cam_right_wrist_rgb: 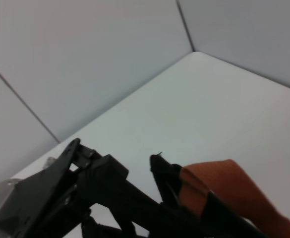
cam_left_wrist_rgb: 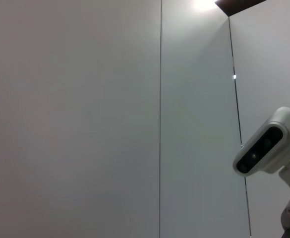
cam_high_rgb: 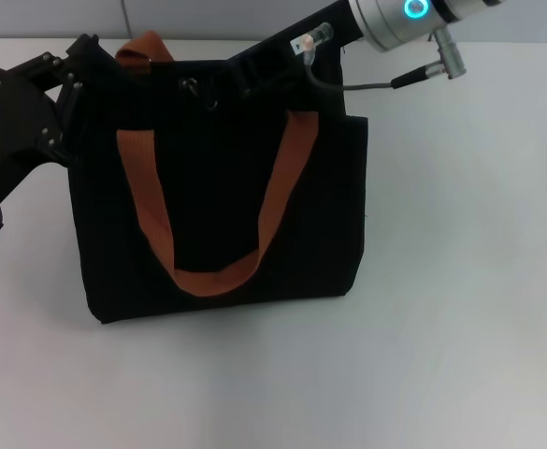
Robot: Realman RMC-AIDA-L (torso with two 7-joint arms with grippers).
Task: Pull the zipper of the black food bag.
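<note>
No readable text or labels, seemingly.

An orange-brown strap (cam_right_wrist_rgb: 224, 191) is lying over the black food bag's (cam_right_wrist_rgb: 194, 218) top edge. Beside it, the left gripper (cam_right_wrist_rgb: 70, 186) is reaching over the white table (cam_right_wrist_rgb: 194, 109).

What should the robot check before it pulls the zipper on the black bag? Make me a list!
1. Black food bag standing upright on the table: ok.
2. Left gripper at the bag's top left corner: ok.
3. Right gripper at the bag's top edge: ok.
4. Zipper pinched by the right gripper: cannot tell.
5. Front orange strap hanging below the zip line: ok.
</note>
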